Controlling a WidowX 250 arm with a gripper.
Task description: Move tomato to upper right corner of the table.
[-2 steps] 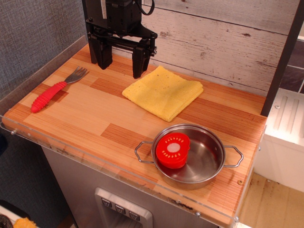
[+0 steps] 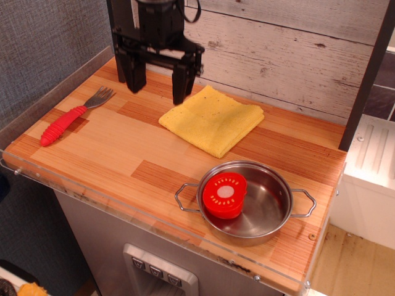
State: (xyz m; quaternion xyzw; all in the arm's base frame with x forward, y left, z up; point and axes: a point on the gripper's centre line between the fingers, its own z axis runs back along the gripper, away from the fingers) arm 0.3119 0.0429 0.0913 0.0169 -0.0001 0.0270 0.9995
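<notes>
The red toy half-tomato [image 2: 225,194] lies flat face up, pale centre and seed marks showing, inside a steel pan [image 2: 271,216] at the table's front right. The wooden table [image 2: 111,148] has a clear acrylic rim. My black gripper [image 2: 157,89] hangs open and empty over the back left of the table, fingers pointing down, far from the tomato and just left of a yellow cloth.
A folded yellow cloth [image 2: 213,119] lies at the back centre. A fork with a ribbed red handle [image 2: 65,123] lies at the left. A whitewashed plank wall runs behind the table; a dark post [image 2: 367,80] stands at the right.
The gripper has barely moved; its jaws stay open. The tomato, pan, cloth and fork have not moved.
</notes>
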